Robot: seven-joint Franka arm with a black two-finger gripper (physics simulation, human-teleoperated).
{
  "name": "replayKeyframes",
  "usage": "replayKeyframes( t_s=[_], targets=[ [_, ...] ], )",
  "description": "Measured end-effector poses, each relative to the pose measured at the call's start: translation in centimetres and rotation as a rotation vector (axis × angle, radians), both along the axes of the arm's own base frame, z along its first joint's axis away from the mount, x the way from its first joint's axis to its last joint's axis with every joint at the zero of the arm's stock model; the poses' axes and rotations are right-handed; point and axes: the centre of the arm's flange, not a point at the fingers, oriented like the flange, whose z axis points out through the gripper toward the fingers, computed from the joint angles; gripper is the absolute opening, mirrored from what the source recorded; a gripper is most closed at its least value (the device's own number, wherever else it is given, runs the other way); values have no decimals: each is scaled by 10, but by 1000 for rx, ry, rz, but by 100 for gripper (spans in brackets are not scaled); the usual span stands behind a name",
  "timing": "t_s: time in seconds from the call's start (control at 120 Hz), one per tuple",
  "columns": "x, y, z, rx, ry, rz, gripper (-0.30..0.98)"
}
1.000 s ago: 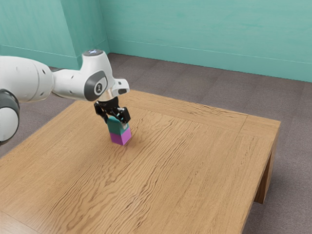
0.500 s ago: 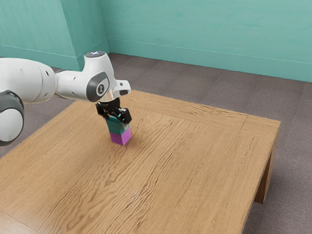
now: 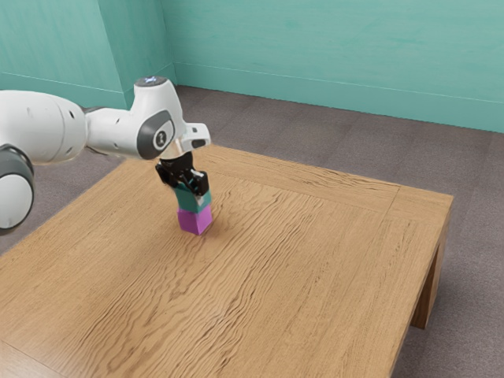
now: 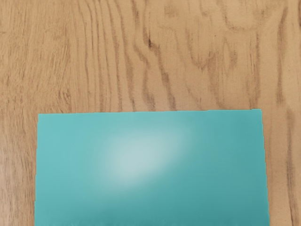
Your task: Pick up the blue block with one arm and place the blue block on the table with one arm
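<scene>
In the exterior view my gripper [image 3: 188, 190] points down and is shut on the teal-blue block [image 3: 193, 200], one finger on each side of its upper part. Directly beneath is a purple block [image 3: 194, 220], standing on the wooden table [image 3: 268, 252]. The blue block looks slightly raised over the purple one; whether they still touch, I cannot tell. In the wrist view the blue block [image 4: 155, 188] shows its smooth top face close under my hand, and it hides the purple block.
Bare wood [image 4: 150, 56] lies beyond the block in the wrist view. The table's far edge runs behind the blocks, and its corner [image 3: 450, 197] is at the exterior view's right. The arm reaches in from the exterior view's left.
My gripper has risen slightly and the blue block with it, so more of the purple block's upper part shows. The purple block has stayed where it was.
</scene>
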Motion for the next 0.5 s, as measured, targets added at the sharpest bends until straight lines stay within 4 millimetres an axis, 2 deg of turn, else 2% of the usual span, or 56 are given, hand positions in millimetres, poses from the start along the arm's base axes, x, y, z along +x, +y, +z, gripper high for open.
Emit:
replayKeyframes(
  t_s=[0.1, 0.208, 0.425, 0.5],
  targets=[
    [-11, 4, 27, 5, -26, 11, 37],
    [-34, 49, 38, 7, -24, 87, 37],
    [-66, 127, 30, 4, 4, 222, 37],
    [-71, 139, 22, 1, 17, 245, 38]
  ],
)
